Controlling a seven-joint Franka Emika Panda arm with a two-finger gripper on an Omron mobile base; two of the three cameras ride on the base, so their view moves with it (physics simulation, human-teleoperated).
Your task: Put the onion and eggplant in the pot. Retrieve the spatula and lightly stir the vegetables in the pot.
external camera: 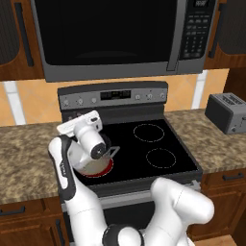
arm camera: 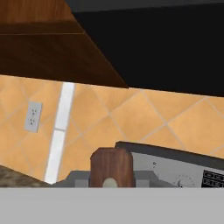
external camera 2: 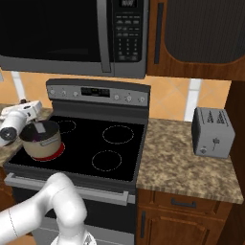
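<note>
Claw [arm camera: 111,181] clenched on spatula [arm camera: 111,168], brown handle end-on in hand view; right base view showed grey blade dipping into pot [external camera 2: 42,141] on red-glowing front-left burner [external camera 2: 53,154].

Home kitchen, black glass-top stove [external camera: 144,144], microwave [external camera: 120,33] above, granite counter [external camera 2: 186,162], toaster [external camera 2: 213,131], wooden cabinets [external camera 2: 196,33]

The pot [external camera 2: 41,143] has matt beige sides and grey metal handles. The worktop [external camera: 26,153] is speckled brown stone; the cooktop [external camera 2: 95,143] is glossy black glass. The toaster [external camera 2: 213,131] is grey brushed metal.
</note>
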